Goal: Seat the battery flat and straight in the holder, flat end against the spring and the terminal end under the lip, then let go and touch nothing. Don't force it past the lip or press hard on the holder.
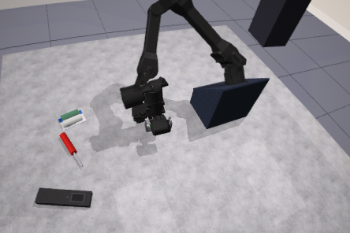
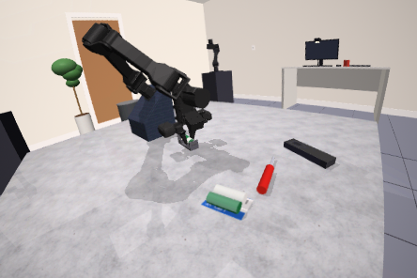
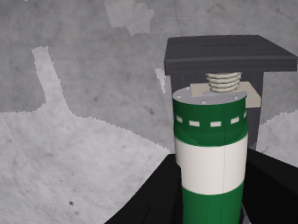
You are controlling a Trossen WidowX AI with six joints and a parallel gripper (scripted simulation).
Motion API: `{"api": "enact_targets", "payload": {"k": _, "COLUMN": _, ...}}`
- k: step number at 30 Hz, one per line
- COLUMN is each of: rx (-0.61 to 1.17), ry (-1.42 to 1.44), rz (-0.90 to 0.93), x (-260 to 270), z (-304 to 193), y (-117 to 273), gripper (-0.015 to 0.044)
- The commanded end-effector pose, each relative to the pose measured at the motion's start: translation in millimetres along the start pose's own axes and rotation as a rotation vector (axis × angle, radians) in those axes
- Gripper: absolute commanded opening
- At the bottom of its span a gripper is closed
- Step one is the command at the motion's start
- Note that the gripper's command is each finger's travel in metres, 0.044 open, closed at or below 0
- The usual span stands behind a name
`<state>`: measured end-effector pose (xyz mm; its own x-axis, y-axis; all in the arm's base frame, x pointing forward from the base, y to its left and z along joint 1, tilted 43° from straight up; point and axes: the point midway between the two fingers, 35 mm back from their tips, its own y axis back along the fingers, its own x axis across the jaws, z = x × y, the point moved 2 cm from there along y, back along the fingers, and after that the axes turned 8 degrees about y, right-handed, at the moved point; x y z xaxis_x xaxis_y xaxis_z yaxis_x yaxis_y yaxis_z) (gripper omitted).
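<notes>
The battery [image 3: 213, 167] [image 2: 189, 139], green with a white band, is between the fingers of my gripper [image 3: 206, 160] [image 2: 189, 136], which is shut on it. In the wrist view its flat grey end faces the coiled spring [image 3: 224, 82] and appears just short of it or touching; I cannot tell which. The dark grey holder [image 3: 225, 54] [image 2: 192, 146] stands on the table, its spring-end wall beyond the battery. The holder's far floor and the lip end are hidden by the battery and fingers. In the top view the gripper [image 1: 159, 126] covers most of the holder.
A pack with a green and a white cylinder [image 1: 72, 119] [image 2: 223, 202] lies left in the top view, beside a red screwdriver [image 1: 68, 143] [image 2: 266, 178]. A flat black device [image 1: 53, 197] [image 2: 309, 153] lies further off. The dark blue arm base [image 1: 229, 104] stands to the right.
</notes>
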<state>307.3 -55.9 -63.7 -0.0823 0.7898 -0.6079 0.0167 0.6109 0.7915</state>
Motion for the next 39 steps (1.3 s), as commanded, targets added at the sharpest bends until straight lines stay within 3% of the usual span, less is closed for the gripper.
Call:
{"api": "enact_targets", "payload": {"k": 1, "rx": -0.027, "ry": -0.009, "rz": -0.005, "x": -1, "z": 3, "y": -1, "gripper": 0.0081}}
{"api": "enact_targets", "payload": {"k": 39, "rx": -0.185, "ry": -0.01, "rz": -0.018, "x": -3, "z": -8, "y": -3, "gripper": 0.0081}}
